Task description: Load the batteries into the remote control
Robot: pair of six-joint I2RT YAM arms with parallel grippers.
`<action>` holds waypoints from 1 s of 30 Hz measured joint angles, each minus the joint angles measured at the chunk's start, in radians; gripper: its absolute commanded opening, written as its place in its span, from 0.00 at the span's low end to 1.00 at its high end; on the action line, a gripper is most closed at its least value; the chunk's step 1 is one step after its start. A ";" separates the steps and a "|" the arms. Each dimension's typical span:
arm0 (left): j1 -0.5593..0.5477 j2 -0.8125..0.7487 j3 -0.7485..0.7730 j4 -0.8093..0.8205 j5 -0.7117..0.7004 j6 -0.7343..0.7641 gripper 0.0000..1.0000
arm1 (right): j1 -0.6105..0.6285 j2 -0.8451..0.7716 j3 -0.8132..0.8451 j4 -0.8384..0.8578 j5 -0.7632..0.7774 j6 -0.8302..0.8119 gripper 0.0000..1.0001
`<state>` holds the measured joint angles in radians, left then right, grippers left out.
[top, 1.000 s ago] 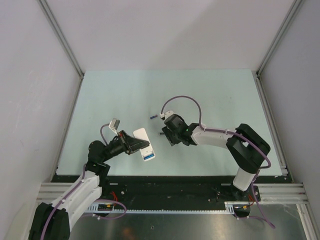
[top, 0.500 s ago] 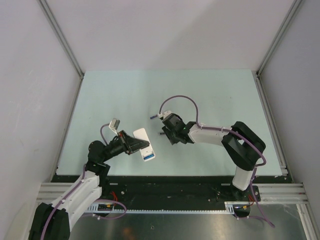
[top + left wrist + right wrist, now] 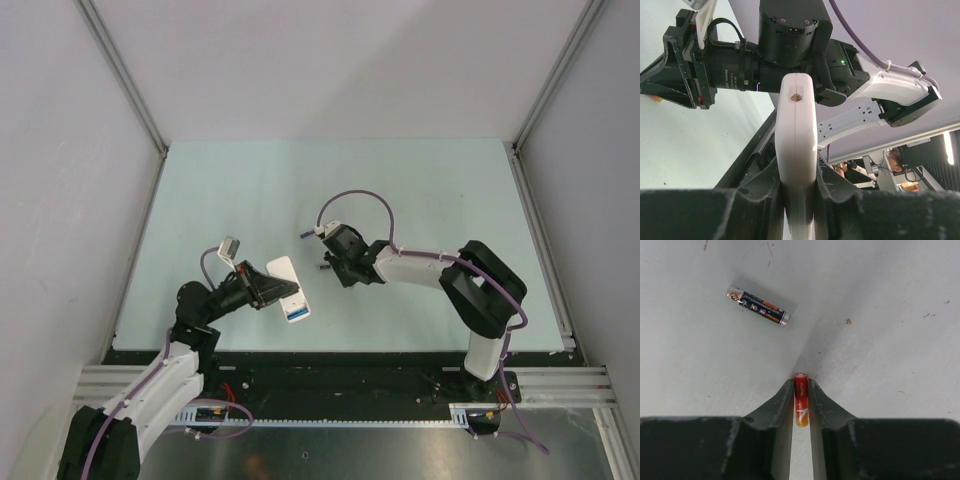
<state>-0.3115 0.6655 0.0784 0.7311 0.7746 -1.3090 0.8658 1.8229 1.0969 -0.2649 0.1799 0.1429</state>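
My left gripper (image 3: 262, 288) is shut on the white remote control (image 3: 288, 290), holding it edge-on above the table. In the left wrist view the remote control (image 3: 796, 130) stands between the black fingers (image 3: 755, 200). A blue patch shows at the remote's near end (image 3: 296, 315). My right gripper (image 3: 325, 262) is down at the table's middle. In the right wrist view its jaws press both sides of a red battery (image 3: 800, 399) lying on the table. A dark grey battery (image 3: 758, 306) lies loose beyond it, also seen from above as a dark battery (image 3: 305, 233).
The pale green table (image 3: 440, 190) is walled by white panels on three sides. The right arm's body (image 3: 790, 45) fills the space just beyond the remote in the left wrist view. A purple cable (image 3: 355, 197) loops over the right wrist.
The right gripper has slid a little to the left over the red battery and its jaws have closed in on it. The left arm and the remote have not moved.
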 measured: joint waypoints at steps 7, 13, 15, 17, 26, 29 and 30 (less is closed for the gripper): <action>0.000 -0.003 0.000 0.000 0.000 0.000 0.00 | -0.041 0.000 0.010 -0.024 -0.066 0.070 0.00; 0.000 0.011 0.000 0.000 -0.011 0.000 0.00 | -0.091 -0.020 0.010 -0.063 -0.135 0.178 0.00; 0.000 0.024 0.001 0.000 -0.023 0.000 0.00 | -0.107 -0.051 0.009 -0.077 -0.152 0.236 0.00; 0.000 0.036 0.003 0.000 -0.045 0.000 0.00 | -0.117 -0.095 0.005 -0.077 -0.167 0.287 0.00; -0.058 0.091 0.054 -0.003 -0.348 0.012 0.00 | -0.112 -0.521 -0.110 0.018 -0.116 0.564 0.00; -0.121 0.110 0.089 -0.004 -0.489 0.038 0.00 | -0.085 -0.603 -0.119 0.042 -0.058 0.654 0.00; -0.145 0.119 0.103 -0.004 -0.536 0.053 0.00 | -0.071 -0.617 -0.119 0.048 -0.041 0.677 0.00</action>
<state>-0.4564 0.7849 0.1818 0.7273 0.2386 -1.2560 0.7944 1.2060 0.9775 -0.2173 0.1390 0.8200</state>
